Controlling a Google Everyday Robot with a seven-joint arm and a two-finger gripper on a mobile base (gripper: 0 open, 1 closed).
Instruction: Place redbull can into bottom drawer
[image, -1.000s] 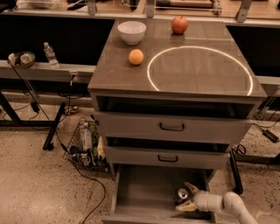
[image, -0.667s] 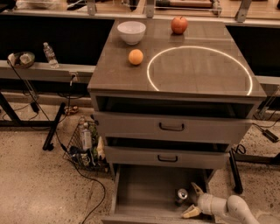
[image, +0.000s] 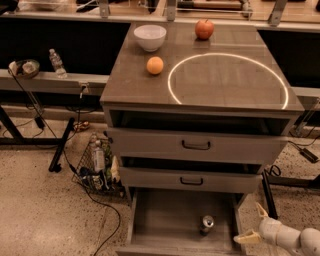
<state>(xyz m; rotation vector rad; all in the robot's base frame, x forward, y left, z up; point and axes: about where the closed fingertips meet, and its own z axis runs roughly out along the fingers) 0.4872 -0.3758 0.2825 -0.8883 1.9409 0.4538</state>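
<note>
The redbull can (image: 206, 224) stands upright on the floor of the open bottom drawer (image: 165, 220), right of its middle. I see its silver top from above. My gripper (image: 254, 223) is at the lower right, outside the drawer's right side and apart from the can. Its two pale fingers are spread open and hold nothing. The white arm runs off the frame's right edge.
On the cabinet top sit a white bowl (image: 150, 37), an orange (image: 155, 65) and an apple (image: 204, 29), beside a glowing ring. Two upper drawers with black handles (image: 196, 145) overhang the bottom one. A wire basket (image: 98, 167) with clutter and cables lies on the floor to the left.
My gripper has let go of the can and pulled back right, out of the drawer. The can stays standing in the drawer.
</note>
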